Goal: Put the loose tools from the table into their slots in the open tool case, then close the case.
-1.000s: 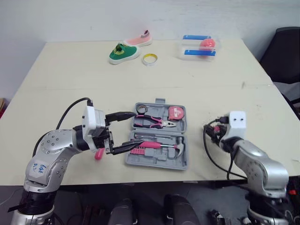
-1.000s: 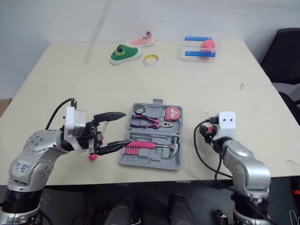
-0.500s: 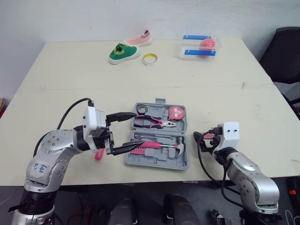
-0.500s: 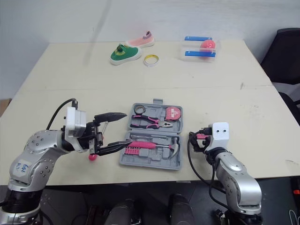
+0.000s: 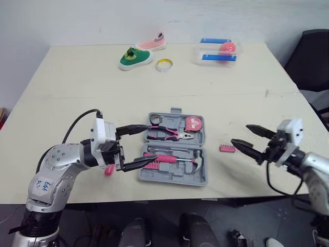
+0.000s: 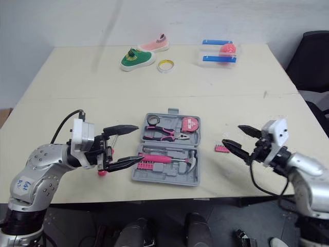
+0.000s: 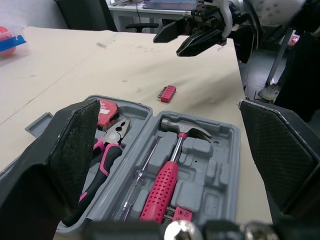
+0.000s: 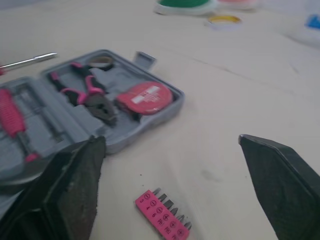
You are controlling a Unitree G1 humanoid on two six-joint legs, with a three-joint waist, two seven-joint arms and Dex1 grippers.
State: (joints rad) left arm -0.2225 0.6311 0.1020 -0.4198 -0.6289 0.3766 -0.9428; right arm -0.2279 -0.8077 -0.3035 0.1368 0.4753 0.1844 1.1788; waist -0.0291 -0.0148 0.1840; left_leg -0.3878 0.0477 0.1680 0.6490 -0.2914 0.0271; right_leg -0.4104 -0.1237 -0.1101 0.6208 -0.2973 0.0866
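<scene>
R gripper (image 5: 239, 133) splayed wide, aimed at bit strip (image 5: 226, 148).

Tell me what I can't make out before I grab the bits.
- Screwdriver: head views, left gripper hides most of it.
- Bits: markings too small to read, head views.
- Case: left wrist view, that gripper covers both near corners.

Tool case (image 5: 169, 178): grey moulded plastic, matt all over. Hammer (image 7: 162, 187): pink dimpled grip, rubbery-looking, with a polished metal head. Bit holder (image 8: 161, 216): pink plastic, metal tips. Table (image 5: 103, 87): smooth, matt, cream surface. On the left gripper (image 5: 150, 143), the finger pads (image 7: 75, 142) look black and grainy.
</scene>
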